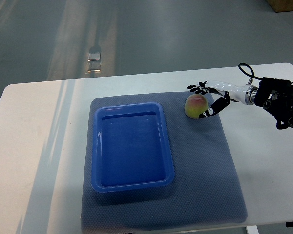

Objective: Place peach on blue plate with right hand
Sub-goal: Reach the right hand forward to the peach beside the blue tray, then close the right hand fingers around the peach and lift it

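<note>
Top view: the right arm reaches in from the right edge, low over the white worktop point(39, 146), wrist roughly level. The right hand point(208, 99) has its fingers point(198, 88) spread above and its thumb below the peach point(196, 106), cupping it without a clear closed grip. The peach sits on the grey mat point(219, 170), just beside the far right corner of the blue plate point(132, 111).
</note>
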